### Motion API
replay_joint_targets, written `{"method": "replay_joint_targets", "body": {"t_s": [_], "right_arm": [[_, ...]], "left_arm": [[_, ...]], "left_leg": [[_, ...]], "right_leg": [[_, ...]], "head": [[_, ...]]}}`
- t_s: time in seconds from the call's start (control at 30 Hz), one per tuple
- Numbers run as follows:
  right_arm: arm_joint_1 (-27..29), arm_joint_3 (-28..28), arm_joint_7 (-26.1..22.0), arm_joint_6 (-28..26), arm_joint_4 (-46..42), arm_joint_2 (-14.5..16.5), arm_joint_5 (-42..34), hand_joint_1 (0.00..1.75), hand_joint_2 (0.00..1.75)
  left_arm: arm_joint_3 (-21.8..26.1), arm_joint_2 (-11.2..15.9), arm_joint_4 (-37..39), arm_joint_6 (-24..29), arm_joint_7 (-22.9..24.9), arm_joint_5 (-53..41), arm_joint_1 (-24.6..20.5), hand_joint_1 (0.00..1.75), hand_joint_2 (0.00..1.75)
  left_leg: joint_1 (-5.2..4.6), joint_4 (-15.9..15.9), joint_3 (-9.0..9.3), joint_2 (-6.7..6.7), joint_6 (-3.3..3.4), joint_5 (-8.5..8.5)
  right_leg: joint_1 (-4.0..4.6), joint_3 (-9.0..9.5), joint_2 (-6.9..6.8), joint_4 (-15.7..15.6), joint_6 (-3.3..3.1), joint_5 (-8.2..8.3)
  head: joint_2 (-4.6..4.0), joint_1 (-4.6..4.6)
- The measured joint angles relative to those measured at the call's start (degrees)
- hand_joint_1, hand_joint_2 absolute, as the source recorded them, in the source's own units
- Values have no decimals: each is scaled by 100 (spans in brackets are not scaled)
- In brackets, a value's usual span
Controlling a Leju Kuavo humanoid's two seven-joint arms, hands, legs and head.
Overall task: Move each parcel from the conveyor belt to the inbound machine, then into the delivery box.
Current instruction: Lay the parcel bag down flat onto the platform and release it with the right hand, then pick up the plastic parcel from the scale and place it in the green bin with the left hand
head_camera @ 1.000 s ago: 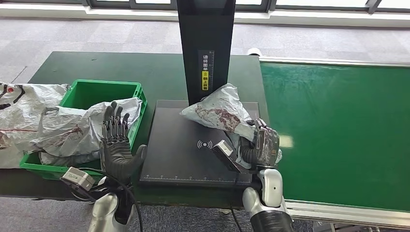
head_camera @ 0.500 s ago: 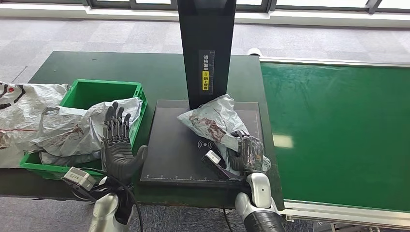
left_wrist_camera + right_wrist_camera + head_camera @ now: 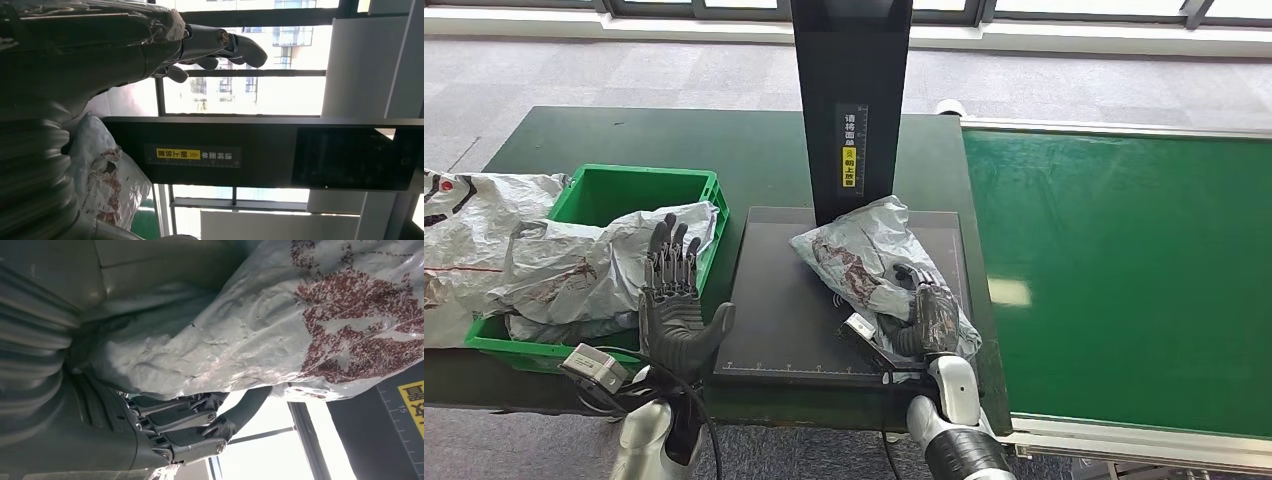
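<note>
Head view, scan step. My right hand point(image 3: 929, 318) grips the near end of a crumpled grey parcel point(image 3: 864, 255) printed with dark red; the parcel lies on the black platform of the inbound machine point(image 3: 784, 320), its far end close to the foot of the machine's upright column point(image 3: 851, 105). In the right wrist view the fingers point(image 3: 200, 420) curl under the bag's plastic skin point(image 3: 280, 330), so I read the hold as firm rather than a mere touch.

My left hand point(image 3: 672, 300) hovers with fingers apart and holding nothing, palm raised, between the platform's near-left corner and the green delivery box point(image 3: 594, 190). That box already carries grey parcels point(image 3: 594, 265), and more bags point(image 3: 464, 240) spill over the dark green desk point(image 3: 534, 135) beside it. The green conveyor belt point(image 3: 1124, 260) at the right carries no parcel in the stretch I can see.

Judged stage: the belt-to-machine leg is complete for this parcel and it sits at the machine; the transfer into the box is not yet made.

The next move calls for letting go of the parcel on the platform and raising my right hand away empty. The bag is limp and will sag, so I would later lift it well over the box rim, or pass it to the waiting left hand, and drop it onto the heap rather than against the wall.
</note>
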Motion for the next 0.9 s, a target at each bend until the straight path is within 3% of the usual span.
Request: {"method": "replay_joint_targets", "body": {"t_s": [0.1, 0.27, 0.37, 0.7, 0.9], "right_arm": [[15, -59, -247, -3, -11, 5, -144, 0, 175], [287, -194, -1323, -7, -688, 19, -1125, 0, 175], [458, -224, -1737, -8, -1158, 18, -1534, 0, 175], [761, -284, -2399, -4, -2611, -15, -2413, 0, 175], [924, -286, -2500, -4, -3591, -39, -2716, 0, 175]], "left_arm": [[0, 0, 11, 12, 0, -9, -1, 0, 175], [0, 0, 23, 120, 0, -9, -1, 0, 175], [0, 0, 23, 155, 0, 1, -1, 0, 175], [0, 2, 50, 215, 0, -5, -6, 0, 175], [0, 5, 102, 276, 0, -12, -14, 0, 175]], "left_leg": [[0, 0, 1, 0, 0, 0], [0, 0, 0, -2, 0, 0], [0, 0, 0, -2, 0, 0], [-1, 0, 0, 0, 0, 0], [-1, 0, 1, 0, 0, 0]], "right_leg": [[0, 0, 0, 0, 0, 0], [0, 0, 0, 0, 0, 0], [0, -1, 0, 0, 0, 0], [-1, -3, 2, 0, 0, 0], [0, -4, 5, 0, 0, 0]], "head": [[0, 0], [0, 0], [0, 0], [0, 0], [0, 0]]}}
